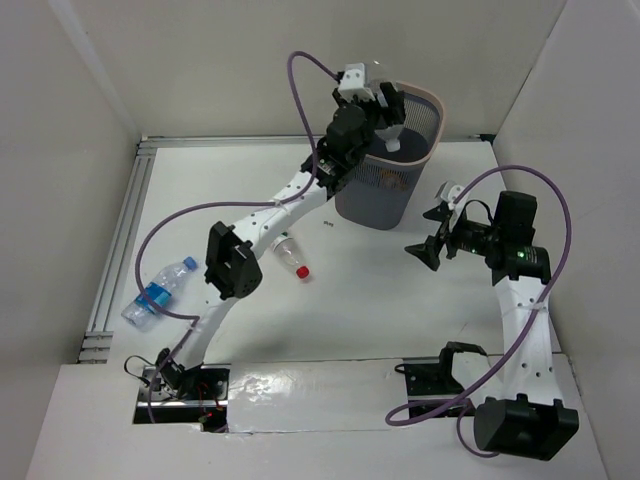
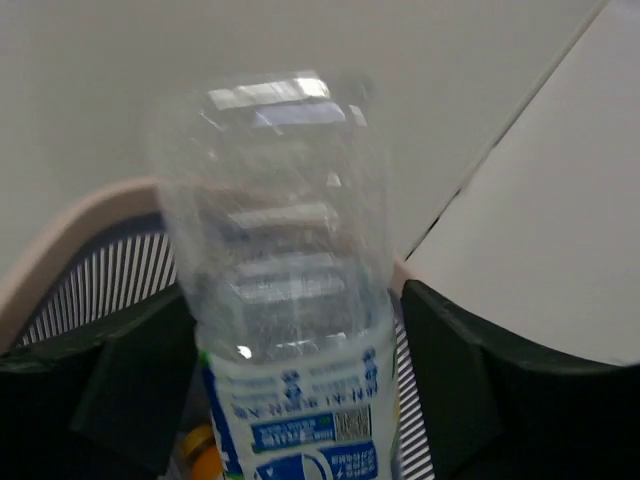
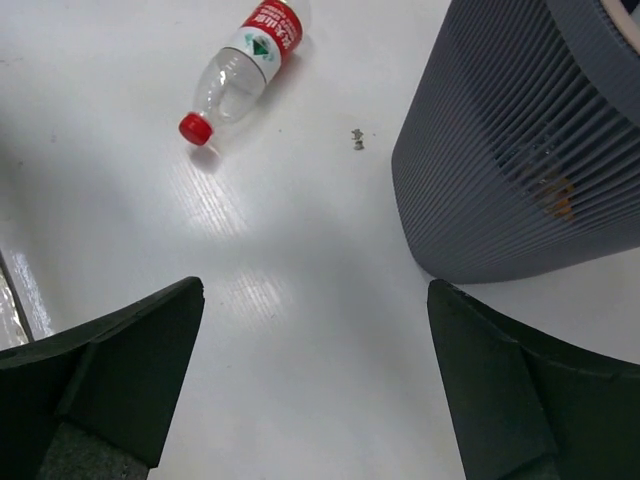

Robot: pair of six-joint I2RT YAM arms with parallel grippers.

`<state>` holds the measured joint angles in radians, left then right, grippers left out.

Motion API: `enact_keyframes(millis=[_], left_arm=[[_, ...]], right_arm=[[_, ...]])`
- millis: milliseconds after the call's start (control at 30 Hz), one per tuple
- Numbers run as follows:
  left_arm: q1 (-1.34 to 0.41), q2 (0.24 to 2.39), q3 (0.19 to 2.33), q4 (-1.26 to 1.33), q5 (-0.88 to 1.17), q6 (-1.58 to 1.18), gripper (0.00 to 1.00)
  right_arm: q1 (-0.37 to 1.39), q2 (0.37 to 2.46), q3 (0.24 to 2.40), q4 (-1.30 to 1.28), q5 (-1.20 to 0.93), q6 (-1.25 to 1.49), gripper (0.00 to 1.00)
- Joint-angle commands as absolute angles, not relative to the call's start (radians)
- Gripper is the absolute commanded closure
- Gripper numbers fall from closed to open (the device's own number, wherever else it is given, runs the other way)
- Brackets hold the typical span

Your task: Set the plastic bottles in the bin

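The grey mesh bin (image 1: 437,105) stands at the back centre. My left gripper (image 1: 388,105) hangs over its mouth with the jaws spread. Between them, a clear bottle (image 2: 290,300) with a blue, white and green label looks blurred, with thin gaps to both fingers (image 2: 450,380). The bin's pale rim (image 2: 70,240) and an orange bottle (image 2: 200,445) inside show below it. The red-label bottle (image 1: 290,255) lies on the table and also shows in the right wrist view (image 3: 245,65). A blue-label bottle (image 1: 160,292) lies at the far left. My right gripper (image 1: 435,245) is open and empty, right of the bin (image 3: 520,150).
An aluminium rail (image 1: 120,240) runs along the table's left edge. White walls close in the left, back and right sides. A small speck of debris (image 3: 357,139) lies on the table in front of the bin. Purple cables loop off both arms.
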<state>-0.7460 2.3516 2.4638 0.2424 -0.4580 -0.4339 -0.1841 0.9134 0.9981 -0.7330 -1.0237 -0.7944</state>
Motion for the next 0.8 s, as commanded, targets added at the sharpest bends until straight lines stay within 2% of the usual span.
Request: enact_keyframes(millis=[0, 67, 133, 200, 267, 333, 400, 467, 500, 567, 600, 667, 733, 767], left_arm=[[-0.739, 2.313, 2.505, 0.345, -0.483, -0.388, 0.08], [-0.729, 2.295, 2.496, 0.334, -0.451, -0.388, 0.06], [-0.718, 2.240, 2.487, 0.313, -0.419, -0.388, 0.03], [-0.709, 2.172, 2.422, 0.302, -0.378, -0.358, 0.02], [-0.697, 2.018, 2.329, 0.287, -0.344, -0.360, 0.00], [-0.684, 1.886, 2.121, 0.278, -0.371, -0.360, 0.00], [-0.664, 1.680, 1.934, 0.198, -0.453, -0.374, 0.00], [-0.655, 1.541, 1.789, 0.103, -0.506, -0.374, 0.00], [-0.664, 1.394, 1.625, 0.082, -0.582, -0.364, 0.00], [-0.675, 1.254, 1.467, -0.004, -0.644, -0.350, 0.00], [-0.684, 1.191, 1.357, -0.061, -0.723, -0.350, 0.00], [-0.684, 1.042, 1.290, -0.225, -0.813, -0.408, 0.00], [-0.684, 0.965, 1.235, -0.492, -0.900, -0.495, 0.00], [-0.675, 0.895, 1.220, -0.567, -0.910, -0.523, 0.00]], right_arm=[[-0.186, 0.888, 0.965, -0.762, -1.095, -0.824, 0.00], [-0.144, 0.888, 0.948, -0.734, -1.095, -0.784, 0.00], [-0.082, 0.900, 0.911, -0.614, -0.993, -0.705, 0.00], [0.096, 0.920, 0.888, -0.543, -0.883, -0.617, 0.00], [0.232, 0.952, 0.888, -0.490, -0.728, -0.556, 0.00], [0.299, 0.994, 0.864, -0.396, -0.727, -0.496, 0.02], [0.362, 1.067, 0.854, -0.333, -0.671, -0.403, 0.12], [0.411, 1.123, 0.844, -0.223, -0.577, -0.318, 0.30], [0.461, 1.152, 0.844, -0.186, -0.546, -0.232, 0.32], [0.515, 1.254, 0.864, -0.103, -0.473, -0.154, 0.30], [0.566, 1.294, 0.883, -0.089, -0.463, -0.103, 0.20], [0.621, 1.402, 0.940, -0.039, -0.422, -0.055, 0.16], [0.708, 1.507, 0.994, -0.028, -0.356, -0.014, 0.04], [0.736, 1.544, 1.056, -0.028, -0.316, 0.003, 0.01]])
